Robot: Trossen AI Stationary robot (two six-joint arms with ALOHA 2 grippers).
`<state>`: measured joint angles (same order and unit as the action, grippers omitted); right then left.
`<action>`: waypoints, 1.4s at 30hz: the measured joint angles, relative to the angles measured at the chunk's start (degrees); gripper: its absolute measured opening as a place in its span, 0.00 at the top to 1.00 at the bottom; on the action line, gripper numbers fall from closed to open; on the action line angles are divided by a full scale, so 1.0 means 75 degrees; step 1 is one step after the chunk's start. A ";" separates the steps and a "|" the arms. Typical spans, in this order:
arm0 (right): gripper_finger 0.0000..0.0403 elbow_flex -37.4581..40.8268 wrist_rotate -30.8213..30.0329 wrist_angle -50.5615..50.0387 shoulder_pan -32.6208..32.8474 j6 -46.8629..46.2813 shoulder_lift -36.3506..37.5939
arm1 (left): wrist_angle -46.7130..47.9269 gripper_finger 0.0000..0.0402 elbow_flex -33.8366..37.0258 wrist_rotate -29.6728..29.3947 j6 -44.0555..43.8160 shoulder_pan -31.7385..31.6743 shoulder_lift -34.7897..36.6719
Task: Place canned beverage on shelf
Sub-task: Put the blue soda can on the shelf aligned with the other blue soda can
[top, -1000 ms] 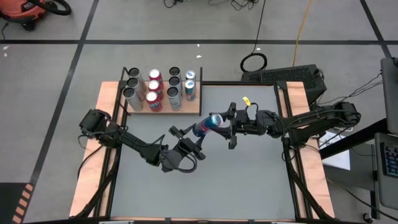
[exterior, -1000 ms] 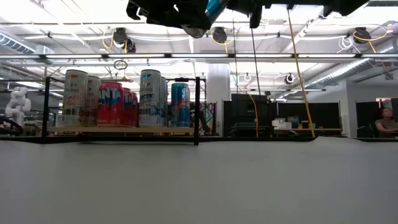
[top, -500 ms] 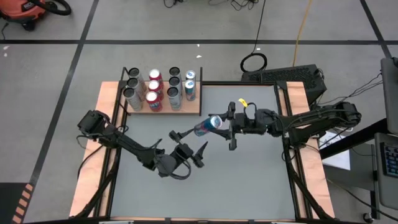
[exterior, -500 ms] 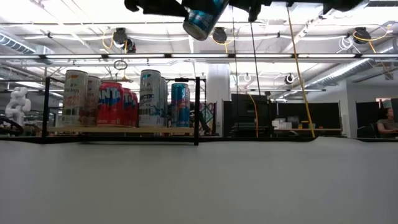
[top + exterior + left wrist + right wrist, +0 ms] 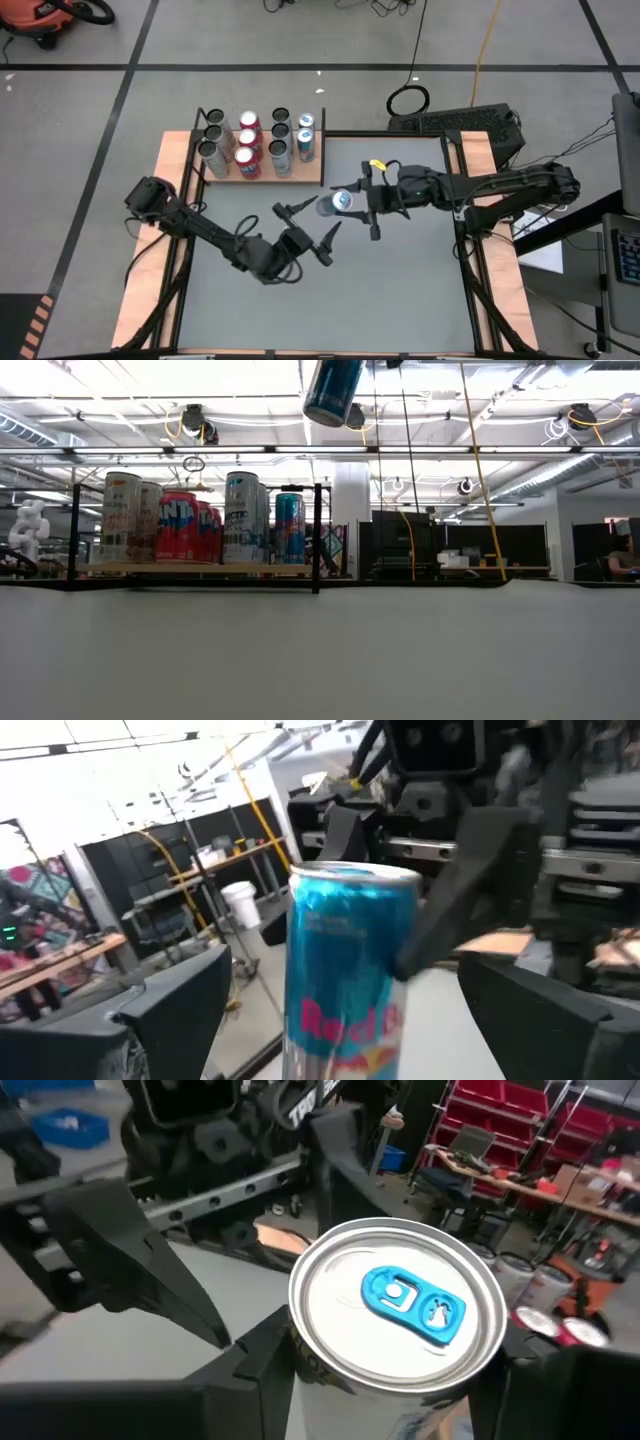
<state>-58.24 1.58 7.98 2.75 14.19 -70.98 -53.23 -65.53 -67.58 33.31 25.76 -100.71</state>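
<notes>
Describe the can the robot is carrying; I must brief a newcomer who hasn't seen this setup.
Above the grey table, in front of the shelf of upright cans, the right gripper holds a blue can. Unlike the shelf's cans, it hangs in the air, gripped, with a silver lid and blue tab.

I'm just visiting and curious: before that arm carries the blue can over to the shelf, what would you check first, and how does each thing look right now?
1. Right claw shut on the blue can: ok.
2. Left claw open and off the can: ok.
3. Can high above the table, seen in the low view: ok.
4. Free spot on the shelf: ok, bare board at its right end.
5. Can upright for setting down: not ok, tilted.
6. Grip firmness: cannot tell.
</notes>
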 joint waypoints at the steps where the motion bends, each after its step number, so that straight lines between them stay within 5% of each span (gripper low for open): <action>1: 0.60 0.0000 0.0000 -0.0068 -0.0009 0.0169 0.0000 | 0.0239 0.04 -0.0096 -0.0002 -0.0072 -0.0049 -0.0003; 18: 0.60 0.0000 -0.0002 -0.0299 -0.0426 -0.0728 0.0000 | 0.2372 0.04 -0.0474 0.0237 -0.1988 -0.0577 -0.0058; 27: 0.60 0.0000 0.0000 -0.0299 -0.0423 -0.1025 0.0000 | 0.2342 0.05 -0.0527 0.0155 -0.2566 -0.0837 -0.0487; 42: 0.60 0.0000 -0.0028 -0.0310 -0.0415 -0.1189 -0.0102 | 0.2447 0.28 -0.0915 -0.0378 -0.2576 -0.0965 -0.0842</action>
<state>-58.24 1.37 5.65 -0.37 5.27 -71.75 -34.88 -72.39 -70.41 13.99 18.52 -107.02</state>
